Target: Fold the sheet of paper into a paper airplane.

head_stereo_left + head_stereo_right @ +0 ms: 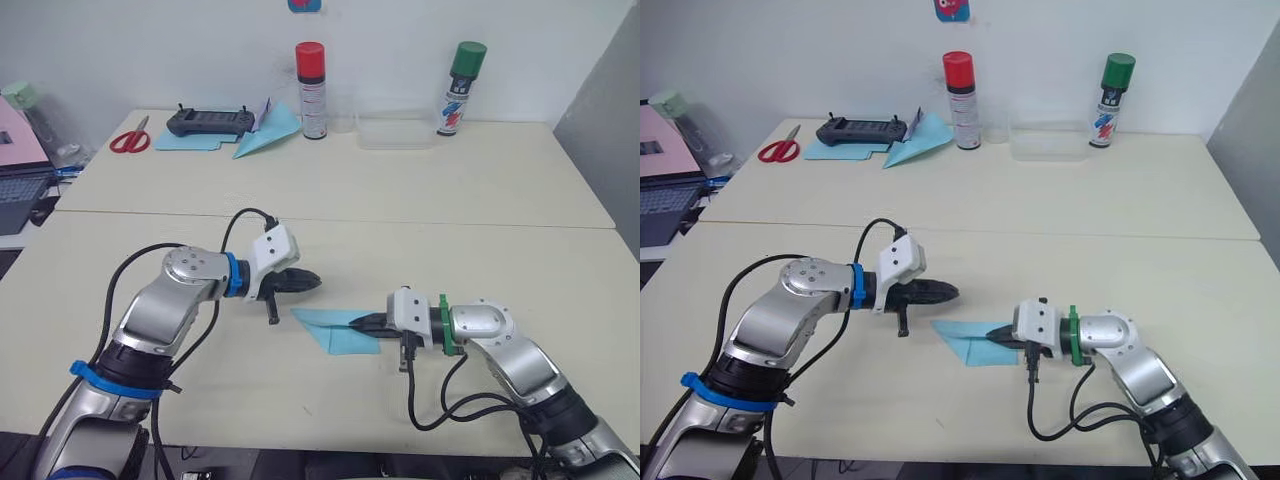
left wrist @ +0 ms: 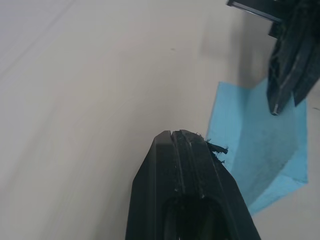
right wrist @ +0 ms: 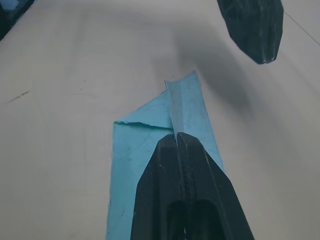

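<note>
Right wrist view shows my right end effector with its two black fingers pressed together over a raised fold of the sheet of paper — clenched on that ridge, the light blue paper lying partly folded and flat on the bench. From the head cameras, the paper sits near the front edge of the bench, its pointed end toward my left end effector, which hovers just beside the paper's tip without touching it; its fingers are closed against each other and hold nothing. Well behind the paper, along the far edge of the bench, stand a red-capped spray can and a green-capped spray can, a clear plastic tray between them — and left of the red-capped can lie a blue paper dart, a black controller and red-handled scissors.
</note>
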Robot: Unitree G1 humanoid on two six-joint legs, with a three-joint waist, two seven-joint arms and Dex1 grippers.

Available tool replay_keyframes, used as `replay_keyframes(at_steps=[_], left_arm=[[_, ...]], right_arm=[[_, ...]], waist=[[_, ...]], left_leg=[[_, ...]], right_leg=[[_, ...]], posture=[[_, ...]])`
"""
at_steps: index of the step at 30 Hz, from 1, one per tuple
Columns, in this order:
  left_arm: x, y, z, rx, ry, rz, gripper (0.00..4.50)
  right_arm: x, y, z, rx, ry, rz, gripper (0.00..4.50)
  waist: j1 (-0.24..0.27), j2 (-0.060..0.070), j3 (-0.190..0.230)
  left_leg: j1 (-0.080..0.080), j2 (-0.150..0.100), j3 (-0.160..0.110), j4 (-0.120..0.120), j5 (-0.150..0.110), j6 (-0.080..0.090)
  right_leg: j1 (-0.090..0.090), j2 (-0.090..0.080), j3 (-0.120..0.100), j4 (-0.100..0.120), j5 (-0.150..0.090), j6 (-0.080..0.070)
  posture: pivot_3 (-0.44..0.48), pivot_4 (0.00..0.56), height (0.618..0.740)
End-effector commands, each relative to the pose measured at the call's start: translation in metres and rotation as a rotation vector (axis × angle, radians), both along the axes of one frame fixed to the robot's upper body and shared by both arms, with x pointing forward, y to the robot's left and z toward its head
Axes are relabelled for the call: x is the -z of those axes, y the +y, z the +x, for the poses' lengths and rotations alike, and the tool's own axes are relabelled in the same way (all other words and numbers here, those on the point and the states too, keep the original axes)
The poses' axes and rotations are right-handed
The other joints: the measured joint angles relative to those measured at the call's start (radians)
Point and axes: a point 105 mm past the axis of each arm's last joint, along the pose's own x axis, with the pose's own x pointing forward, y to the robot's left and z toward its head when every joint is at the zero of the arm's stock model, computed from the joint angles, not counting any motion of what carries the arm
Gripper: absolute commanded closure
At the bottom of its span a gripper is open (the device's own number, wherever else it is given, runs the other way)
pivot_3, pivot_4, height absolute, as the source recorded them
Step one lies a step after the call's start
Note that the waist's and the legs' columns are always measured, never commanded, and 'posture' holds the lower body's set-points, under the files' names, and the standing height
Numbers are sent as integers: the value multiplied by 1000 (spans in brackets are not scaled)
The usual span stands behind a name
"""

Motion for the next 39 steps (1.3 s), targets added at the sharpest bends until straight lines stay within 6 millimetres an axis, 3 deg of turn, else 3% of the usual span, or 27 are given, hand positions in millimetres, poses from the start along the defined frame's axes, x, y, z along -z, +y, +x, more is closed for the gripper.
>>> replay_keyframes(at_steps=[1, 6, 9, 11, 21, 39], left_arm=[[-2, -8, -9, 38, -9, -7, 4500], [1, -8, -11, 42, 1, -4, 4500], [2, -9, -14, 53, 9, -2, 4500], [3, -8, -14, 52, 11, 0, 4500], [10, -10, -21, 104, 64, -6, 4500], [65, -4, -25, 115, 196, 73, 4500]], right_arm=[[-10, 0, -3, -4, -17, 24, 4485], [-9, 0, -7, -4, 25, 26, 4485], [-9, -6, -14, -21, 74, 13, 3896], [-16, -9, -23, -41, 136, 28, 3274], [-53, -28, -24, 15, 139, 87, 3274], [-42, -29, -31, 21, 58, 15, 3274]], waist=[[-1, 0, 0], [0, 0, 0], [1, 0, 0], [3, 0, 0], [4, 0, 0], [6, 0, 0]], left_leg=[[0, 0, 0, 0, 0, 0], [1, 0, 0, 0, 0, 0], [1, 0, 0, 1, 0, 0], [1, 0, 0, 1, 0, 0], [1, 0, 0, 1, 0, 0], [2, 0, 0, 1, 0, 0]], right_leg=[[0, 0, 0, 0, 0, 0], [1, 0, 0, 0, 0, 1], [1, 0, 0, 0, 0, 1], [1, 0, 0, 0, 0, 1], [2, 0, 0, 0, 0, 1], [3, 0, 0, 0, -1, 1]], posture=[[0, 150, 740], [0, 150, 740], [0, 150, 740], [0, 150, 740], [0, 150, 740], [0, 150, 740]])
